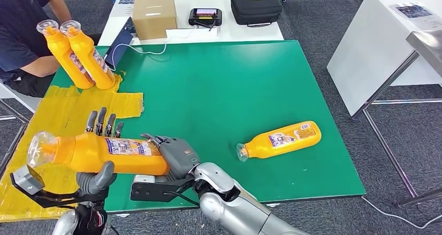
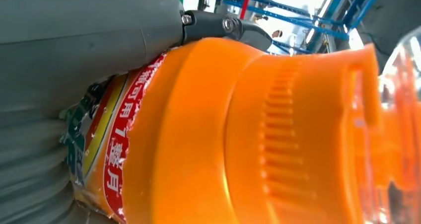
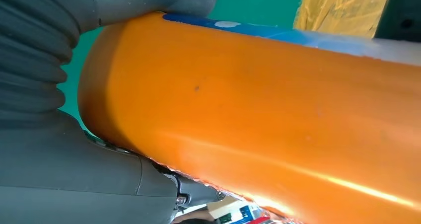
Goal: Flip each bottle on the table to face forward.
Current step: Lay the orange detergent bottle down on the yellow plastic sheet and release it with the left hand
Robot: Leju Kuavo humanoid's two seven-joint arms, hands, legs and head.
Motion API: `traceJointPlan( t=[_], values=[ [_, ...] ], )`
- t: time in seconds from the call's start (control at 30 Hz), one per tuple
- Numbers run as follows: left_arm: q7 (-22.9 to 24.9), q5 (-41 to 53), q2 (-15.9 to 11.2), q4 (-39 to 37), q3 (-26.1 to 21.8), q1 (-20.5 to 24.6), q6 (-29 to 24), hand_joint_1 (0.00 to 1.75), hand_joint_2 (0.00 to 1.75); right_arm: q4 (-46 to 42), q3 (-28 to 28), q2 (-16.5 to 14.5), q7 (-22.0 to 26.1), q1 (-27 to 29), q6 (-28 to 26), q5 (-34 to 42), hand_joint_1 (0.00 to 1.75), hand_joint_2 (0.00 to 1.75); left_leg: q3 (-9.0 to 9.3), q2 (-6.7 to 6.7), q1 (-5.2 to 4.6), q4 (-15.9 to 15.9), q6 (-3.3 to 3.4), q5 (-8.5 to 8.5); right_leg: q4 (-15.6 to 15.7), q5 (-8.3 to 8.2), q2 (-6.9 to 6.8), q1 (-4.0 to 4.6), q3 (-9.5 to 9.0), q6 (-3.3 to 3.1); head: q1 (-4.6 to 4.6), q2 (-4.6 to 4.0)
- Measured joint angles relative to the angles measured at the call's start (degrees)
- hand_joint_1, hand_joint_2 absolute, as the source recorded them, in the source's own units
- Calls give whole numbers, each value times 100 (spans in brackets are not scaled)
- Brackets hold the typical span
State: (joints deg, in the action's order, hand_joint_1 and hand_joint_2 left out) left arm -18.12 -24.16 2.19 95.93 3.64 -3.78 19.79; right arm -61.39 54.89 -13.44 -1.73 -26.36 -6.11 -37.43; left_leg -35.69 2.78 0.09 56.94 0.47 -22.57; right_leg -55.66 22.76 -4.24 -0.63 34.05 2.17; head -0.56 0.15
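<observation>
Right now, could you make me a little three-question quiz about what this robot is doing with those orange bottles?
1. True or false: both hands are at the same bottle.
2. How many bottles stand upright on the yellow sheet? A) one B) two C) three
3. Fill in: the bottle nobody holds lies on its ____ on the green mat.

Key:
1. True. The left hand is open around the held bottle near its neck and the right hand grips its base.
2. B. The two upright bottles stand on the yellow sheet.
3. Side. The lying bottle rests on the green mat.
</observation>
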Motion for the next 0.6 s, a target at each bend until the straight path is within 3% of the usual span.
traceJointPlan(
  t=[0.07,0.6],
  values=[
    [-17,35,-5,-9,-36,-8,-12,175,175,-19,64,0,-35,-8,7,18,175,175,0,0,0,0,0,0,0,0,0,0,0,0,1,0],
    [-294,314,2,-22,-175,-9,-58,175,175,-20,186,2,-98,-98,48,182,175,175,0,1,0,0,0,0,0,0,1,0,2,0,0,0]
  ],
)
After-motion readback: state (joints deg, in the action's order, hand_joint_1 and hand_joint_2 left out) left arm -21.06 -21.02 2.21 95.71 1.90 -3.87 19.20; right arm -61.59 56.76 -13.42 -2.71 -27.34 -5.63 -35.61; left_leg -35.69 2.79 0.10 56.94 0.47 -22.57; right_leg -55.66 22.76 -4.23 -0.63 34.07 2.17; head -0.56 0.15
